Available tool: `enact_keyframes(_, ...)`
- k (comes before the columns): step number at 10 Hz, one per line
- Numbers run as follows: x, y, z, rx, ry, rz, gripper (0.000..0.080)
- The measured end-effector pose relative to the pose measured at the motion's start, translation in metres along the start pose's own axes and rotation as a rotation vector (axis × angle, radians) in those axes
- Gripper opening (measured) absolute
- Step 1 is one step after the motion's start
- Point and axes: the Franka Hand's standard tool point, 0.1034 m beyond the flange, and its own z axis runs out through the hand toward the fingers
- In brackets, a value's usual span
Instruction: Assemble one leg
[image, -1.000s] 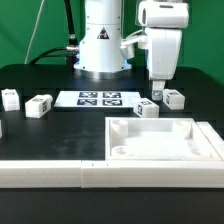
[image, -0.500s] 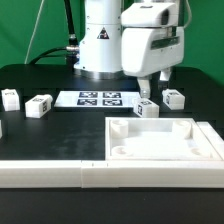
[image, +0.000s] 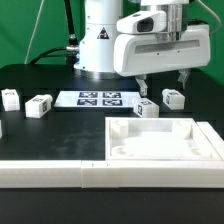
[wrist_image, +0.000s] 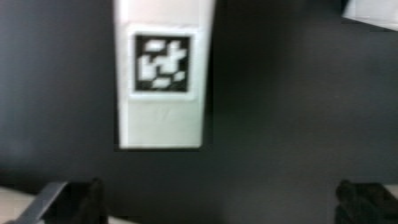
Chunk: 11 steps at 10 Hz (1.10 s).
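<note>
Centre your spread claw (image: 163, 86) over the leg (image: 173, 98) just behind the panel (image: 182, 122), probably its target, and lower straight before pinching.

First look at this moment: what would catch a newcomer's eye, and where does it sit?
The bulky white two-finger gripper dominates the exterior view's upper right. Its fingers are spread wide above two small white chunky tagged leg blocks, the nearer leg block and the farther leg block. In front of them lies a large white square panel with a raised rim, and a tagged white block on dark table fills the wrist view.
</note>
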Motion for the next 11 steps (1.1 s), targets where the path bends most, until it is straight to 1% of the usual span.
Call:
enact_keyframes(1,-0.002,-0.007,0.0,0.006,-0.003,0.076,0.0649)
enact_keyframes(6,-0.003,-0.008,0.001,0.007,-0.005,0.071,0.0649)
enact_keyframes(7,-0.012,-0.017,0.007,0.012,0.016,0.079,0.0649)
enact_keyframes(8,-0.027,-0.03,0.013,0.017,-0.002,0.053,0.0649)
enact_keyframes(9,-0.029,-0.036,0.012,0.02,-0.008,0.038,0.0649)
enact_keyframes(11,-0.031,-0.035,0.013,0.02,-0.015,0.011,0.0649)
